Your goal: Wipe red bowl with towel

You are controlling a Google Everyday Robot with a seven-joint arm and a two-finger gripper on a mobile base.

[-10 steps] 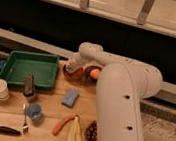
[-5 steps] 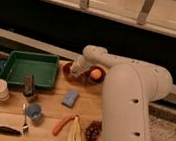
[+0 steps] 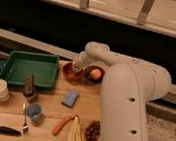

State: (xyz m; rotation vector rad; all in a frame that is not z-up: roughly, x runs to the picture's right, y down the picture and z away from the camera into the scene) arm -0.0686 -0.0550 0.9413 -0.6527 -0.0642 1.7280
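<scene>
Wooden surface (image 3: pixel 50 105) crowded; gripper (image 3: pixel 77 66) sits at red bowl (image 3: pixel 69 74), jaws closed, towel hold unclear. Wiping pressure could shove it against the darker bowl (image 3: pixel 87 76) just beside.

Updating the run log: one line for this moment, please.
gripper: over red bowl | jaws: shut | towel: not discernible

Pale gripper (image 3: pixel 77 66) over red bowl (image 3: pixel 70 75); green tray (image 3: pixel 26 68).
</scene>
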